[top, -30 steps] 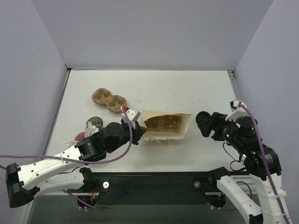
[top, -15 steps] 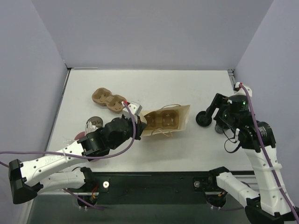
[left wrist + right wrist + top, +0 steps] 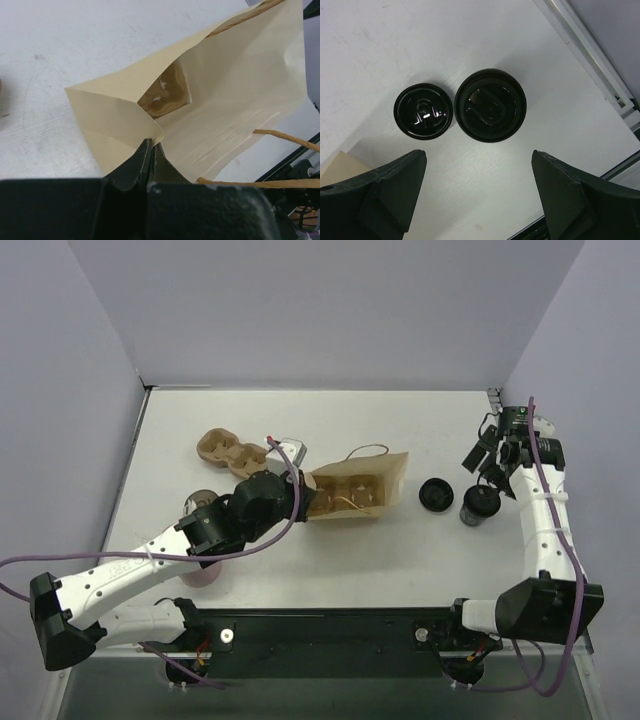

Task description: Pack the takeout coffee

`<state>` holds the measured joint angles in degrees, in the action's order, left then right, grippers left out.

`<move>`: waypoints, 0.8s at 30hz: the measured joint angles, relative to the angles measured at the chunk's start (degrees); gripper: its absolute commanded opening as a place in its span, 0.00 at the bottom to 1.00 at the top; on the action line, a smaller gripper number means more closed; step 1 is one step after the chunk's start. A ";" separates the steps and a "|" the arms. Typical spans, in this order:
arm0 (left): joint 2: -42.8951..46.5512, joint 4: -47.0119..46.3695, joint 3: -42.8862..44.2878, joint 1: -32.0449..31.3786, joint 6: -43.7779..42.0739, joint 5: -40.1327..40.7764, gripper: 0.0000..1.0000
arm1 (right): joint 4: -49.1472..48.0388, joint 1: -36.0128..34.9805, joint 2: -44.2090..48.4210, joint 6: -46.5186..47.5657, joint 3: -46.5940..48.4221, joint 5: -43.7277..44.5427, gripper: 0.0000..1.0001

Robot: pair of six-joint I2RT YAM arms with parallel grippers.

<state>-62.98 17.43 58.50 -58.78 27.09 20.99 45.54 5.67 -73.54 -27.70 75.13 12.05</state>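
- White matte table [image 3: 330,420], closed in by plain lilac walls [image 3: 320,310].
- Tan paper bag [image 3: 235,90] stands upright with its mouth open and twine handles showing. The brown inner tray [image 3: 165,95] is visible inside it.
- Left gripper [image 3: 151,150] is pinched tight on the bag's mouth edge.
- Right gripper [image 3: 479,165] hangs spread wide and empty above the coffee.
- Moulded 2-well tray [image 3: 232,452] lies loose left of the bag.
- Takeout coffee [image 3: 490,105], black with a glossy lid, stands upright outside the bag near the table's right edge.
- Smaller black disc [image 3: 424,111] sits just beside it; whether it is a lid or a cup is unclear.
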 measured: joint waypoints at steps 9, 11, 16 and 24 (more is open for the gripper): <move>-2.23 1.22 4.59 13.16 0.57 -5.97 0.00 | -0.24 9.09 -11.85 -0.26 0.00 -7.17 0.86; -3.02 1.73 5.79 13.86 -0.31 -7.08 0.00 | -0.28 9.75 -13.03 0.55 0.00 -8.37 0.85; -4.57 1.73 7.23 14.93 -1.31 -10.47 0.00 | -0.42 10.27 -13.46 2.84 0.00 -10.32 0.85; -6.54 1.38 7.80 15.50 -1.14 -13.79 0.00 | -0.83 10.47 -15.52 5.49 -0.02 -12.09 0.86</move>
<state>-69.52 18.81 66.30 -43.29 25.96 7.20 44.71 16.14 -89.06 -22.22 75.11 -0.03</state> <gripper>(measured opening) 0.023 0.857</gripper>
